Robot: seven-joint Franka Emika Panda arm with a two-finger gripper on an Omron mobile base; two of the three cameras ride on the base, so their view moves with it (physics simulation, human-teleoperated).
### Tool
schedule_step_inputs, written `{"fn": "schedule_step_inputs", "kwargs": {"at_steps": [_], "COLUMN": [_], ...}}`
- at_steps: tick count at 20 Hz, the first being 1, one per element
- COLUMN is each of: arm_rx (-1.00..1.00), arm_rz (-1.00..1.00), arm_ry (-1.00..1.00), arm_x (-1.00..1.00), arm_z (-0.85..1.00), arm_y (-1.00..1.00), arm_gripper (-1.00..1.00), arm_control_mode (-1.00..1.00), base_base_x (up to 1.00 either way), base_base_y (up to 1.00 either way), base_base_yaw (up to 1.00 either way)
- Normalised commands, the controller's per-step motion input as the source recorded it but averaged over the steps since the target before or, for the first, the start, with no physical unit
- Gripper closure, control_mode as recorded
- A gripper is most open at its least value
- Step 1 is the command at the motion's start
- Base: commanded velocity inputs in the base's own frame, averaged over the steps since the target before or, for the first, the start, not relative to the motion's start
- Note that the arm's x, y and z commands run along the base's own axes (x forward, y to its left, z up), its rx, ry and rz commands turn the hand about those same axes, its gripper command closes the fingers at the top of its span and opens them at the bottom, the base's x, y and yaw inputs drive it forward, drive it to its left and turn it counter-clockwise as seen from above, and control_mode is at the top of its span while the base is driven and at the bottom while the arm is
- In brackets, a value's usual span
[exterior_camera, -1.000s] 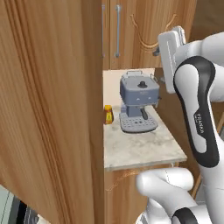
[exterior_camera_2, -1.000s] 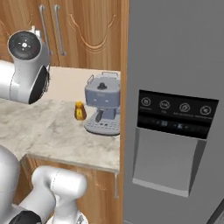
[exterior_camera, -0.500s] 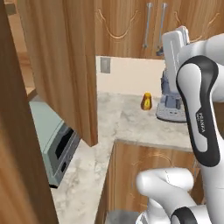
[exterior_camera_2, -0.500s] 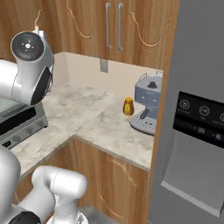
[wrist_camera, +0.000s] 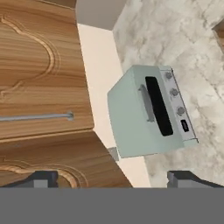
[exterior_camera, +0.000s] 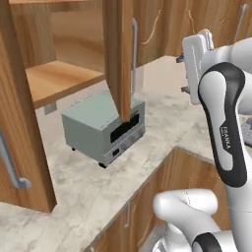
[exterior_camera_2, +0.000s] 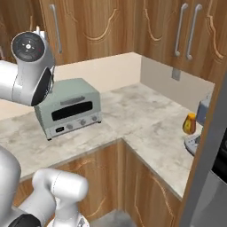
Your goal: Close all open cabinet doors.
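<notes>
Two cabinet doors stand open in the left base view. One door [exterior_camera: 118,54] shows edge-on above the toaster oven, its silver handle [exterior_camera: 134,49] facing right. The other door [exterior_camera: 22,123] fills the near left. Between them lies a bare cabinet shelf [exterior_camera: 59,74]. The right base view shows closed cabinet doors [exterior_camera_2: 93,26] along the back wall. My gripper [wrist_camera: 114,180] is open with nothing between its fingertips [wrist_camera: 43,178]. It is raised and looks at a closed door with a bar handle [wrist_camera: 39,117] and at the toaster oven [wrist_camera: 148,113].
A pale green toaster oven [exterior_camera: 103,128] sits on the marble counter [exterior_camera: 162,133] in the corner. A yellow bottle [exterior_camera_2: 189,123] and part of a coffee machine [exterior_camera_2: 203,111] stand at the right. A tall wood panel [exterior_camera_2: 208,146] rises close at the right.
The whole picture has swung left as the base moved. The coffee machine has slid off to the right, and the toaster oven and open cabinet have come into view. The gripper stays open.
</notes>
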Motion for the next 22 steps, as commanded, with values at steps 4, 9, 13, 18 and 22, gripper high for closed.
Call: {"fn": "schedule_step_inputs", "kwargs": {"at_steps": [4, 9, 13, 18, 22], "arm_rx": [0.0, 0.0, 0.0, 0.0, 0.0], "arm_rz": [0.0, 0.0, 0.0, 0.0, 0.0], "arm_ry": [0.0, 0.0, 0.0, 0.0, 0.0], "arm_x": [0.0, 0.0, 0.0, 0.0, 0.0], "arm_z": [0.0, 0.0, 0.0, 0.0, 0.0], "arm_y": [0.0, 0.0, 0.0, 0.0, 0.0], "arm_gripper": [-1.0, -1.0, -1.0, -1.0, -1.0], "arm_control_mode": [1.0, 1.0, 1.0, 1.0, 1.0], "base_base_x": [-0.44, -0.28, -0.4, -0.36, -0.23], "base_base_y": [-0.16, -0.3, -0.25, -0.05, 0.09], "base_base_yaw": [0.54, 0.2, 0.27, 0.47, 0.37]}}
